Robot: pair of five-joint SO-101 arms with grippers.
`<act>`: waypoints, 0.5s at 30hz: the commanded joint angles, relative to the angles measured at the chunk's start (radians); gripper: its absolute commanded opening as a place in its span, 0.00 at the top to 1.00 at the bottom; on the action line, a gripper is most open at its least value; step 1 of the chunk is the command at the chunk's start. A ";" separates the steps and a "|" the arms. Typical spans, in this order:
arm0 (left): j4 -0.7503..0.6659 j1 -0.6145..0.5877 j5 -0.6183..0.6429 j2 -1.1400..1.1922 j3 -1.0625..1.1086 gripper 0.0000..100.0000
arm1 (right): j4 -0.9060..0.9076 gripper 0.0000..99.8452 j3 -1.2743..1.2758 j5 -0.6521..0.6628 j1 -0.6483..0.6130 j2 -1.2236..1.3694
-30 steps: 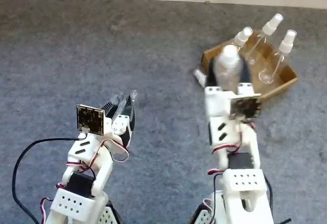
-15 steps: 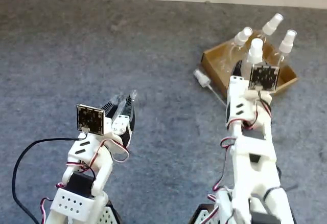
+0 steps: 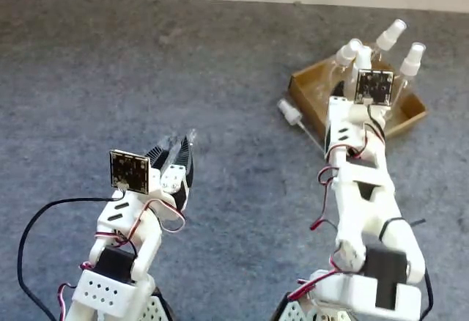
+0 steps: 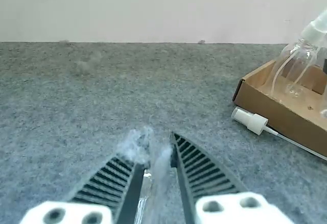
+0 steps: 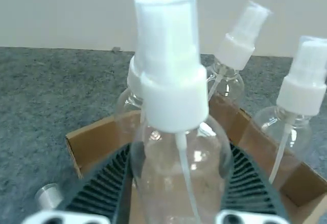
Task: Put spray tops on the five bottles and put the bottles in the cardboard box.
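Note:
My right gripper is shut on a clear bottle with a white spray top, held upright over the cardboard box. Three more topped bottles stand in the box: one behind the held bottle, one beside it and one partly hidden. My left gripper hangs over the carpet at the lower left, shut on a thin clear piece. A loose spray top with its tube lies on the carpet just outside the box's near wall.
Grey carpet covers the table, bare between the two arms and toward the back. A pale wall runs along the far edge. The loose spray top lies between my left gripper and the box.
My right arm has stretched forward and carried its topped bottle from the box's near edge to over the box among the other bottles. The left arm has stayed still.

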 commanded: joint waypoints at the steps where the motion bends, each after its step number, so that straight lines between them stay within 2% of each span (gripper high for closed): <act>1: -0.026 -0.012 -0.014 -0.004 0.022 0.97 | -0.163 0.84 -0.079 0.003 0.012 0.042; 5: -0.028 -0.012 -0.014 -0.004 0.022 0.96 | -0.289 0.84 -0.084 0.003 0.016 0.130; 11: -0.028 -0.010 -0.014 -0.004 0.022 0.96 | -0.312 0.84 -0.102 -0.012 0.061 0.249; 15: -0.028 -0.008 -0.014 -0.004 0.022 0.96 | -0.312 0.84 -0.166 -0.212 0.102 0.300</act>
